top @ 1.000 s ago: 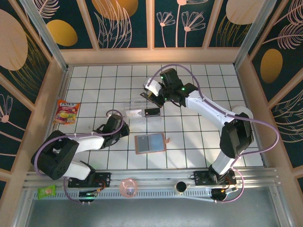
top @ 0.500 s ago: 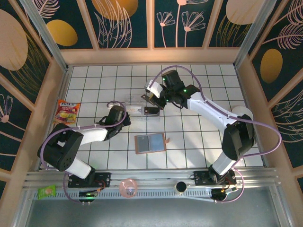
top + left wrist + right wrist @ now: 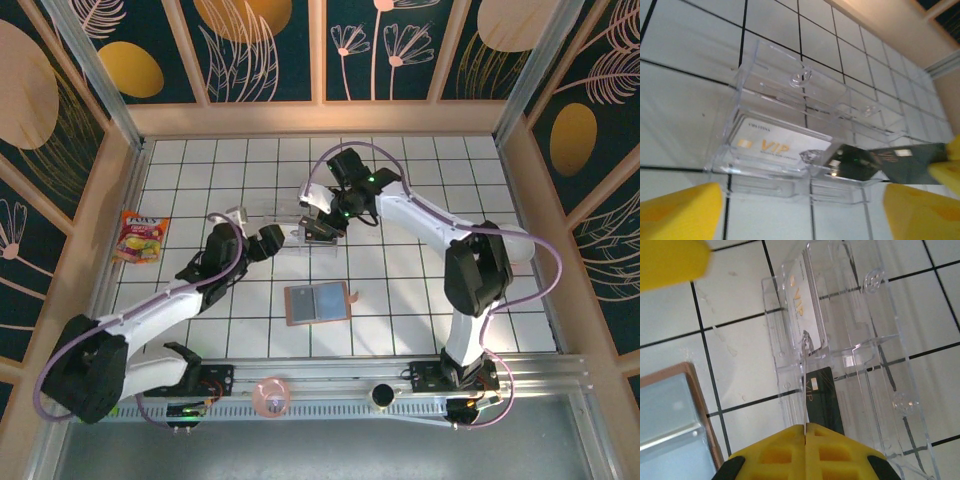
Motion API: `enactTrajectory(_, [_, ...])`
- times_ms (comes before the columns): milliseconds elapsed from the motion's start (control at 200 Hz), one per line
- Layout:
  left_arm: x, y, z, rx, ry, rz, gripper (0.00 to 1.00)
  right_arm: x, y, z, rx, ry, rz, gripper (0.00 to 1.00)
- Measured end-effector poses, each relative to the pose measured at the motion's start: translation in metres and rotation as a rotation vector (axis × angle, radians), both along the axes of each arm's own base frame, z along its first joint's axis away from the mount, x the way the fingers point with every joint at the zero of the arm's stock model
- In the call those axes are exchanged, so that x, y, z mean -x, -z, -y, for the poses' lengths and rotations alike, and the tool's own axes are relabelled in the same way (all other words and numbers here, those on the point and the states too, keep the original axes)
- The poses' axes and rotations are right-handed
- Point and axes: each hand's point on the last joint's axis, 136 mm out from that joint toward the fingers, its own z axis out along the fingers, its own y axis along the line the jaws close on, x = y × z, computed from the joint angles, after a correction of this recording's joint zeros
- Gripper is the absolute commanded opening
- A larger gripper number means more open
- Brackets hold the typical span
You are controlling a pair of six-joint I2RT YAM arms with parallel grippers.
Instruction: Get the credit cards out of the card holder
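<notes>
Counting what lay on your table (image 3: 400, 290), you had at least three cards, one wallet (image 3: 318, 303), one clear tray (image 3: 770, 65) and one snack packet (image 3: 140, 236).

The tray stood just beyond the wallet. Its near compartment held the white card (image 3: 770, 145), which stood leaning with its gold lettering toward the tray's front wall. One black card (image 3: 824, 400) was not lying loose. Your right fingers (image 3: 804, 445) were pressed tight together on one end of it, and its free end was over the other black card, in the tray, overlapping that card in the left wrist view. You could not tell whether that end rested on that card.

Your left fingers (image 3: 268, 240) stood spread wide at the tray's left end, with nothing between them. In the left wrist view the two yellow tips sat apart at the bottom corners, with the tray's front wall between them.

The wallet lay open and flat on the table, its grey-blue panel up, between the tray and the arm bases. The snack packet lay well apart, by the left wall.
</notes>
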Motion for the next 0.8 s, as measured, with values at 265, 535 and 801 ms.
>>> enactTrajectory(265, [0.023,0.013,-0.006,0.012,0.018,-0.054,0.99,-0.015,0.013,-0.002,0.082,-0.045,0.019,0.0])
enactTrajectory(535, [0.031,0.026,-0.011,0.007,0.005,-0.097,0.99,-0.02,0.031,0.003,0.162,-0.074,0.006,0.0])
enactTrajectory(801, [0.032,0.028,-0.013,0.001,-0.001,-0.101,0.99,-0.02,0.038,0.004,0.18,-0.073,-0.005,0.0])
